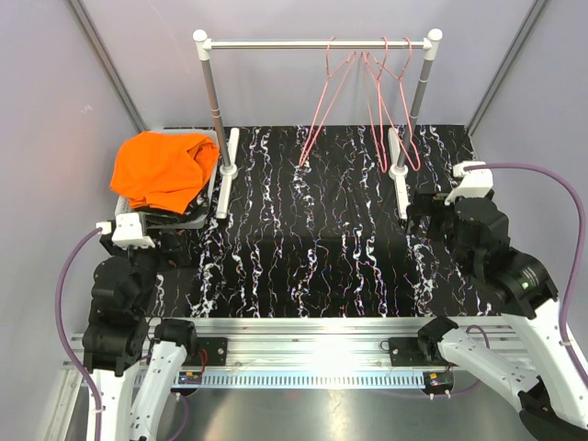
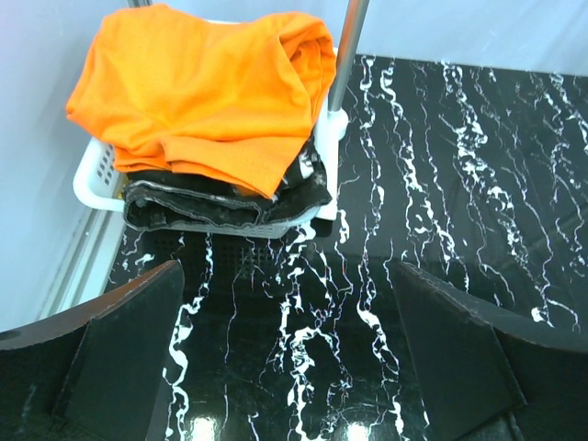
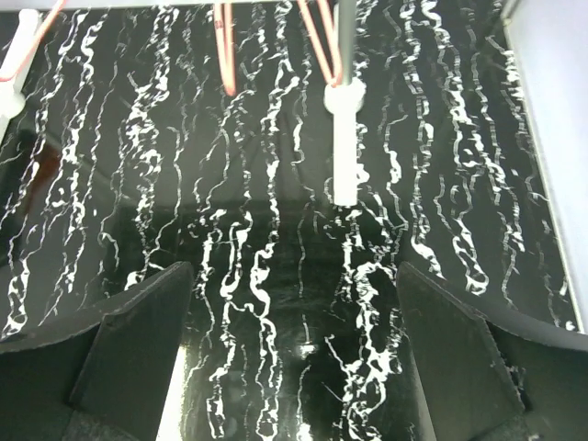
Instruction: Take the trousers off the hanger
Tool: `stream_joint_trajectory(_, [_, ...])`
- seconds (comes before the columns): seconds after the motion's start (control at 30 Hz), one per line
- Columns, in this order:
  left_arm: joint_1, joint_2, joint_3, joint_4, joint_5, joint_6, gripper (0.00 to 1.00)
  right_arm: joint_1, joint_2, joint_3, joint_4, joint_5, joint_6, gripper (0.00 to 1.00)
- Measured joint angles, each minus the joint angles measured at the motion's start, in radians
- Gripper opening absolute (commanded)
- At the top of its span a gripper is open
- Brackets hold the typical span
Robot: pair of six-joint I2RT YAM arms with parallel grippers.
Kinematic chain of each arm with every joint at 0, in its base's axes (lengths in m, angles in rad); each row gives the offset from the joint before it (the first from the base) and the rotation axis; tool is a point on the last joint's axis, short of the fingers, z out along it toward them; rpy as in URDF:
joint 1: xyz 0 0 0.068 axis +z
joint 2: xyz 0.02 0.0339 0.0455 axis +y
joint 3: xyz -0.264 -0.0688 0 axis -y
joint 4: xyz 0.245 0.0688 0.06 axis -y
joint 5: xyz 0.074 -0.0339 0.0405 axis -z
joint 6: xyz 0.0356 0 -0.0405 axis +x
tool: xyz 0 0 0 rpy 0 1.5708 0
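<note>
The bright orange trousers lie folded on top of a pile in a white basket at the left of the table. Under them lies a black pair. Three pink wire hangers hang bare on the right half of the rack's rail. My left gripper hovers open over the marbled table just in front of the basket, with nothing between its fingers. My right gripper is open and empty near the rack's right foot.
The rack's two upright posts stand on white feet on the black marbled tabletop. The left post rises right beside the basket. Grey walls close in the left, back and right sides.
</note>
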Motion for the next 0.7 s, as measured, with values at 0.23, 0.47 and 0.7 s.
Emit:
stream_joint_trajectory(0.23, [0.0,-0.002,-0.039,0.014,0.006,-0.003,0.99,0.0,-0.056,-0.004,-0.017,0.032,0.0,1.0])
stream_joint_trajectory(0.47, [0.0,-0.002,-0.039,0.021,-0.003,-0.003,0.99,0.0,-0.069,-0.008,-0.019,0.045,0.0,0.99])
stream_joint_trajectory(0.7, [-0.005,-0.002,-0.039,0.021,-0.024,-0.006,0.99,0.0,-0.076,-0.011,-0.019,0.043,0.0,0.99])
